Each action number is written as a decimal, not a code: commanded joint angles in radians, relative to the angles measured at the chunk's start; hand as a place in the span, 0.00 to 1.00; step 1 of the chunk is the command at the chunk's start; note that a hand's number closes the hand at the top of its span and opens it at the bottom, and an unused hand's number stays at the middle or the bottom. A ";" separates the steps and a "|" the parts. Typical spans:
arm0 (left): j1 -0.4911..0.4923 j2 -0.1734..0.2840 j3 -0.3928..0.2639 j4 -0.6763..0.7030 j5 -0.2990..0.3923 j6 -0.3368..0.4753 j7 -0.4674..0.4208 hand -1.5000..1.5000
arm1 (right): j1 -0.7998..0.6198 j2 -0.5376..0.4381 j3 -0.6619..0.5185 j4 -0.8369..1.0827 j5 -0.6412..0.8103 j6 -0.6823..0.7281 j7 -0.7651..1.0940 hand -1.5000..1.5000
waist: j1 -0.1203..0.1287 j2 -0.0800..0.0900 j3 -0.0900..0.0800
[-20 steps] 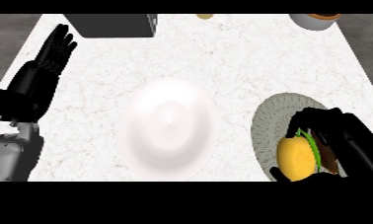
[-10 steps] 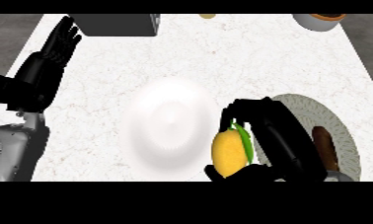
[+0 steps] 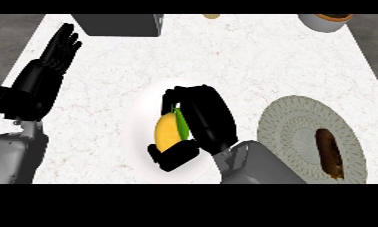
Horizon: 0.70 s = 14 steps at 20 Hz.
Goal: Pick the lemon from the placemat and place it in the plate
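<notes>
The yellow lemon [image 3: 167,130] with a green patch is held over the white plate [image 3: 140,121] at the counter's middle. My right hand [image 3: 203,118] is shut on it, fingers curled over its right side and thumb below. The round woven placemat [image 3: 295,126] lies to the right, apart from the hand. My left hand [image 3: 40,78] rests open at the left edge, fingers up.
A brown oblong object [image 3: 328,153] lies on the placemat's right part. A dark grey box [image 3: 118,23] stands at the back left. A bowl [image 3: 325,21] sits at the back right, and a small tan item [image 3: 212,16] at the back middle.
My right hand has carried the lemon leftward from the placemat to over the white plate. The left hand has stayed at the left edge.
</notes>
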 commanded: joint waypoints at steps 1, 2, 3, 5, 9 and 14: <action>0.010 -0.027 -0.016 -0.064 -0.015 0.019 0.043 0.50 | -0.110 0.048 0.076 0.210 0.016 -0.115 0.027 1.00 | 0.007 0.000 0.000; 0.035 -0.015 0.006 -0.043 -0.007 -0.004 0.003 0.50 | -0.117 0.049 0.068 0.273 -0.003 -0.133 -0.011 1.00 | 0.007 0.001 0.000; 0.028 -0.022 0.004 -0.028 -0.020 -0.007 -0.010 0.50 | -0.141 0.049 0.052 0.313 -0.005 -0.147 -0.032 1.00 | 0.003 0.001 0.000; -0.037 -0.056 -0.015 0.020 -0.044 0.028 -0.012 0.50 | -0.182 0.050 0.159 0.416 -0.037 -0.260 -0.021 1.00 | 0.014 0.005 0.000; -0.048 -0.057 -0.022 0.041 -0.057 0.010 -0.023 0.50 | -0.231 0.051 0.208 0.454 -0.226 -0.339 0.065 1.00 | 0.022 0.006 0.000; -0.031 -0.054 -0.009 0.072 -0.048 -0.023 -0.061 0.50 | -0.327 0.051 0.214 0.626 -0.433 -0.381 -0.075 0.00 | 0.045 0.014 0.001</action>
